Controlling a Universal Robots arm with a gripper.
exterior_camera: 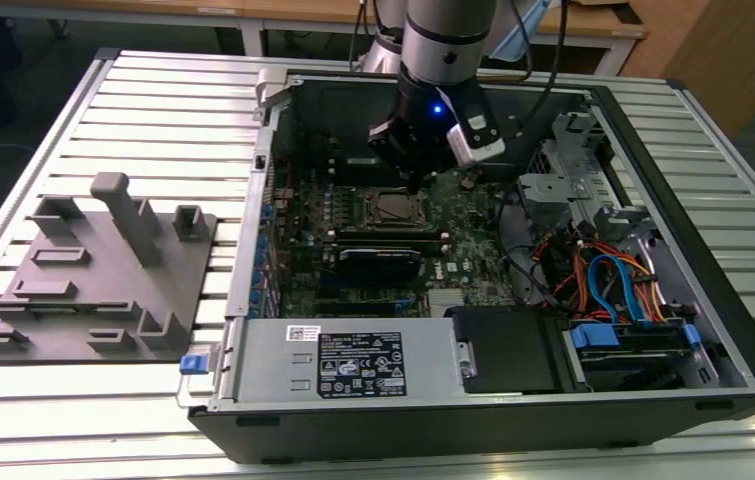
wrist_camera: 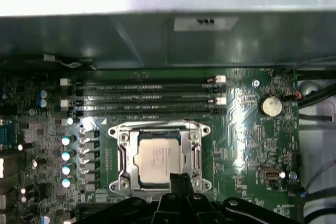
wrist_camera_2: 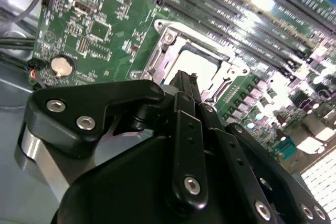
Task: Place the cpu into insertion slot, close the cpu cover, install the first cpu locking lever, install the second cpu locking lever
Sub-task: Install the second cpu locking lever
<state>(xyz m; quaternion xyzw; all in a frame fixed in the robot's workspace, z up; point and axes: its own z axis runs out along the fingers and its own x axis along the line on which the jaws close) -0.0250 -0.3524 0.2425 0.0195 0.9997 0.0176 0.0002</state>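
The cpu (wrist_camera: 156,158) lies flat in the insertion slot (wrist_camera: 119,184) on the green board, silver top up. The cpu cover (wrist_camera: 124,148), a silvery frame, lies down around the chip, which shows through its window. My gripper (wrist_camera: 180,178) hovers just over the socket's edge with its black fingers pressed together and nothing between them. In the second wrist view the gripper (wrist_camera_2: 184,78) stands right at the cover (wrist_camera_2: 164,45) beside the cpu (wrist_camera_2: 198,65). In the exterior view the gripper (exterior_camera: 416,180) hangs inside the open computer case above the socket (exterior_camera: 391,207).
Long memory slots (wrist_camera: 142,98) run beside the socket, and a coin battery (wrist_camera: 271,106) sits nearby. Case walls (exterior_camera: 277,110) ring the board. Cables and a drive cage (exterior_camera: 604,280) fill the exterior view's right. A grey fixture (exterior_camera: 97,280) lies on the table at the left.
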